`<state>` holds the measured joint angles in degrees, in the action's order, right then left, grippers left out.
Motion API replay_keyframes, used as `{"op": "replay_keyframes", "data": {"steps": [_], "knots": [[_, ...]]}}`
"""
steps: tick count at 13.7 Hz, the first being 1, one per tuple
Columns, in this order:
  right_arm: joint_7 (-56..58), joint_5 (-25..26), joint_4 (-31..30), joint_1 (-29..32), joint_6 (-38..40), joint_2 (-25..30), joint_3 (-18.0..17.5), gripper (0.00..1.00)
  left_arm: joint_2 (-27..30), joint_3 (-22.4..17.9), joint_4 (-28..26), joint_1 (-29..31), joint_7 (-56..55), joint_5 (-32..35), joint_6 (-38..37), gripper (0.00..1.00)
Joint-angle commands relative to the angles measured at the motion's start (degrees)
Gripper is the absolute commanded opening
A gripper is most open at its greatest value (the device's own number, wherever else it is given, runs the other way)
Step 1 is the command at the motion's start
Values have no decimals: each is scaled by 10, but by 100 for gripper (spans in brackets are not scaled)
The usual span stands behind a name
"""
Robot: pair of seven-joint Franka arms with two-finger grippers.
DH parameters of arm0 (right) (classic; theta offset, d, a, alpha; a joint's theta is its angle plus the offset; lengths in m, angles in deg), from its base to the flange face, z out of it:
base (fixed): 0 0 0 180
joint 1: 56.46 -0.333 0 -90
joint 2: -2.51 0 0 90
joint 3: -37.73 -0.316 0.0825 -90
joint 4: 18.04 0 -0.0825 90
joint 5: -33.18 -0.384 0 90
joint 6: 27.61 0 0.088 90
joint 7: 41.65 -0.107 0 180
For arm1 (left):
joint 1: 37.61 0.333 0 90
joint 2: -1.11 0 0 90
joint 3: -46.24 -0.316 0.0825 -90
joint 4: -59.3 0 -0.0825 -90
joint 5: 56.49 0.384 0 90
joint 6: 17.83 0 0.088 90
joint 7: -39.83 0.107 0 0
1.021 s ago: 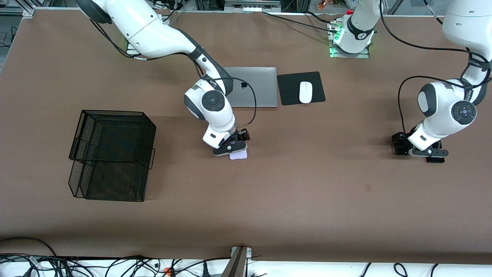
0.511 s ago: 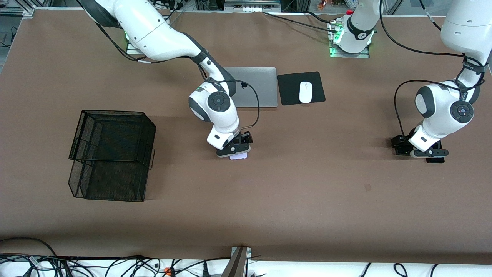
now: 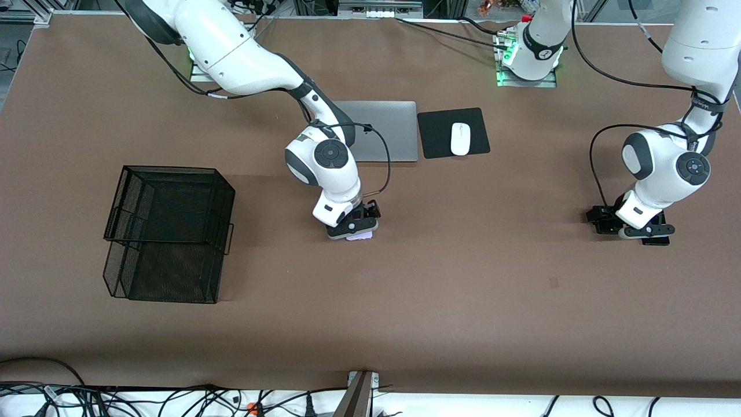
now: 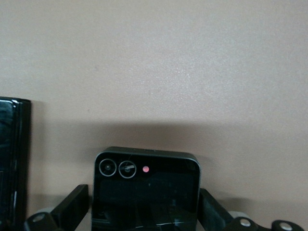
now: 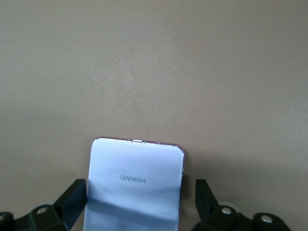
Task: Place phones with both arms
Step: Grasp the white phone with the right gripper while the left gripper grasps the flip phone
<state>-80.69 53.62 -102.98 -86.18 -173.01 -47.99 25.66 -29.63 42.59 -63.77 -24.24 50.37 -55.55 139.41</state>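
Right gripper [image 5: 139, 207] sits low over the lilac phone [image 5: 134, 185] mid-surface, jaws wide w/ a gap each side; left gripper [image 4: 144, 211] likewise straddles the small black phone [image 4: 146, 190] at the left arm's end, fingers apart, nothing held yet. Both look stiff, thin, glossy, so prob slippery and scratch-prone: best pinch across the side edges, square & gentle.

Lilac phone [image 5: 134, 185] lies flat between the open fingers [image 5: 72, 202]
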Motion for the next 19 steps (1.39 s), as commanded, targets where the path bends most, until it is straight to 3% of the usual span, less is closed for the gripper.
{"op": "replay_keyframes", "data": {"steps": [1,2,4,5,6,7,8,9,10,13,17,19], "knots": [[-15,14,14,-16,-8,-14,16,100,-14,14,6,6,2,-23,14,67],[-15,14,14,-21,-8,-16,22,100,-14,15,6,6,2,-23,13,44],[-14,14,14,-30,-9,-18,31,100,-14,14,8,6,1,-23,10,8],[-13,18,14,-36,-8,-17,39,94,-14,14,12,6,1,-23,6,0],[-13,32,14,-39,-8,-17,44,76,-13,14,19,5,1,-23,-5,0],[-10,34,14,-39,-7,-16,45,39,-12,14,33,5,1,-23,-31,0],[-6,35,14,-38,-4,-12,46,18,-11,14,51,4,1,-23,-71,0],[-4,32,14,-35,1,-6,46,5,-9,14,76,3,1,-23,-121,0],[-1,29,14,-32,15,11,47,0,-7,14,96,3,1,-23,-160,0],[15,8,13,23,155,111,46,0,-7,15,130,-1,-2,-23,-209,0],[177,-66,6,134,353,238,53,0,-13,19,156,-54,-95,-23,-214,0],[264,-108,-2,184,429,275,81,0,-23,19,174,-98,-160,-23,-221,0]]}}
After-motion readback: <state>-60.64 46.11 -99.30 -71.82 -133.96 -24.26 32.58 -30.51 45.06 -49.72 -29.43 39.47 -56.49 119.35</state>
